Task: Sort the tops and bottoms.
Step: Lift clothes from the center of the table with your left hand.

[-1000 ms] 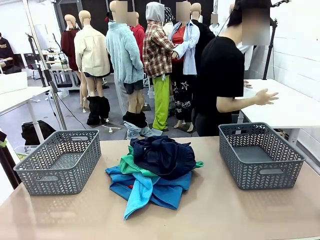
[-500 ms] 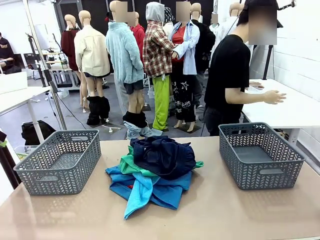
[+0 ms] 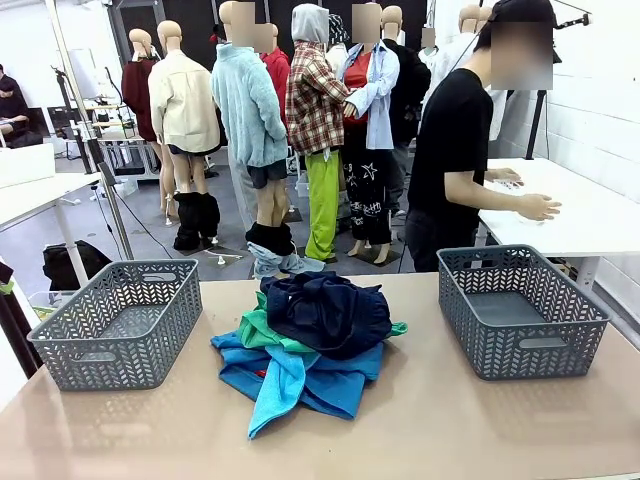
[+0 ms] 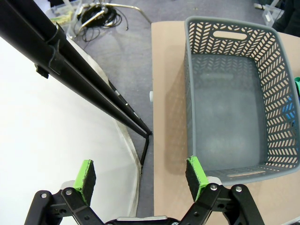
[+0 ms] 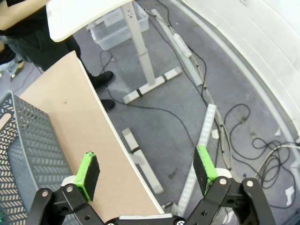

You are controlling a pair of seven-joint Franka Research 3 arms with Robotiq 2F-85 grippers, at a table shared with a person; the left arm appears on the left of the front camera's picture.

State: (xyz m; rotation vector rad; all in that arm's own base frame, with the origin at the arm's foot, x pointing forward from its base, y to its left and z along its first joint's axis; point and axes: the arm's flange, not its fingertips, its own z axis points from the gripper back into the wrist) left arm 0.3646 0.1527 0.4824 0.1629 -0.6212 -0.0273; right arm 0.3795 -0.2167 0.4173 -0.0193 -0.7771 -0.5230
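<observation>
Front view: we are seeing all four task garments lying in one heap at the middle of the light brown rectangular table (image 3: 450,420), between the two baskets and touching neither. The dark navy fabric garment (image 3: 325,312) is sitting bunched on top. The bright green fabric garment (image 3: 262,332) is peeking out under it at the left and right. The light turquoise fabric shirt (image 3: 278,385) is trailing toward the near edge, lying over the medium blue fabric shirt (image 3: 345,385), which is spreading out at the bottom and showing a small red mark (image 3: 262,373). The grey plastic lattice basket on the left (image 3: 150,350) and the matching grey plastic lattice basket on the right (image 3: 470,330) are both standing upright with nothing in them. A person in a black T-shirt (image 3: 455,150) is standing beyond the far edge, turned away, with a hand (image 3: 538,207) resting on a white table (image 3: 590,215). Left wrist view: the left gripper (image 4: 140,177), black with green pads, is hovering with its jaws spread wide and nothing between them, off the table's edge beside the left basket. Right wrist view: the right gripper (image 5: 146,171) is likewise gaping wide and holding nothing, hanging over the table edge and grey floor beside the right basket.
</observation>
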